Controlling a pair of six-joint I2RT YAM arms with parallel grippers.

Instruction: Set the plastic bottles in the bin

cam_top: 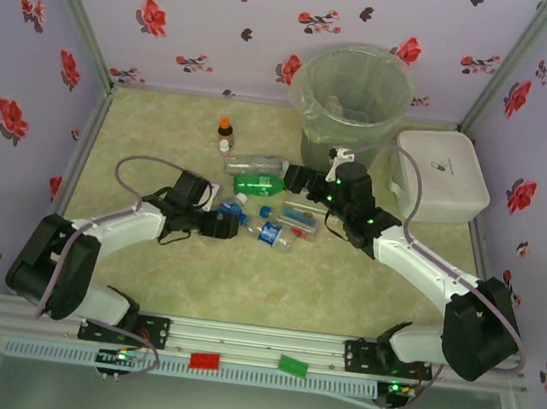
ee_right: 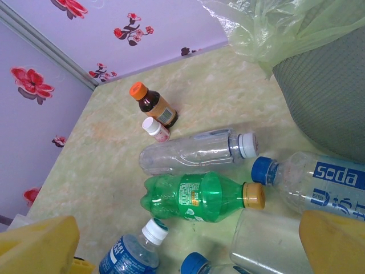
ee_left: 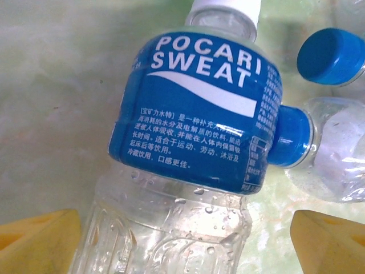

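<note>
A clear Pocari Sweat bottle (ee_left: 194, 131) with a blue label and white cap lies between the yellow fingers (ee_left: 40, 240) of my left gripper (ee_left: 185, 245). The jaws are open, and the right finger stands apart from the bottle. In the top view this gripper (cam_top: 223, 223) sits at the left end of the bottle cluster. My right gripper (cam_top: 297, 179) is open above a green bottle (ee_right: 199, 197) and a clear white-capped bottle (ee_right: 194, 151), with nothing held. A blue-capped soda bottle (ee_right: 319, 182) lies by the bin (cam_top: 308, 98), whose grey wall (ee_right: 331, 97) is at right.
A small brown orange-capped bottle (ee_right: 154, 105) and a tiny white-capped vial (ee_right: 155, 129) stand behind the cluster. A white lidded box (cam_top: 439, 176) sits right of the bin. More blue-capped bottles (cam_top: 275, 233) lie between the arms. Flowered walls enclose the table.
</note>
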